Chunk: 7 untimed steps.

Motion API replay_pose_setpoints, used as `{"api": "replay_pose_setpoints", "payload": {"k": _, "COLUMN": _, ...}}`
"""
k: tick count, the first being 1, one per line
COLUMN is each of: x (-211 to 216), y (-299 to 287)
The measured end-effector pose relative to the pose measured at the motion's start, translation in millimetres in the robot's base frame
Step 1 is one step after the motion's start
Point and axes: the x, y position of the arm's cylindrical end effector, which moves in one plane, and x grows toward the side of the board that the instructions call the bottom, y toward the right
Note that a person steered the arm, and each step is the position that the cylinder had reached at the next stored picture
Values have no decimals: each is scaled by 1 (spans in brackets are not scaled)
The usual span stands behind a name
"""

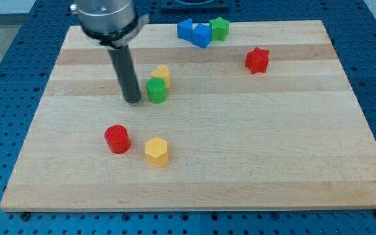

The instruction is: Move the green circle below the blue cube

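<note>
My tip (pixel 132 100) rests on the desk (pixel 240 150) just left of the upright green circle (pixel 156 90), which touches a yellow block (pixel 162 74); the blue cube (pixel 202 35) sits far, right. No claw here.

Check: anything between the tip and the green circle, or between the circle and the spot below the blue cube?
Yes, a yellow block. My tip sits just left of the green circle, no block between. The yellow block touches the circle's upper side, on the line toward the blue cube. The board toward the blue cube, up and right, shows no other block.
</note>
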Motion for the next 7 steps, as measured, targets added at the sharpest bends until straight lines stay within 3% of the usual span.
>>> {"api": "replay_pose_setpoints", "payload": {"k": 1, "x": 3, "y": 63}}
{"api": "replay_pose_setpoints", "payload": {"k": 2, "x": 18, "y": 63}}
{"api": "replay_pose_setpoints", "payload": {"k": 3, "x": 35, "y": 102}}
{"api": "replay_pose_setpoints", "payload": {"k": 6, "x": -16, "y": 91}}
{"api": "replay_pose_setpoints", "payload": {"k": 7, "x": -16, "y": 73}}
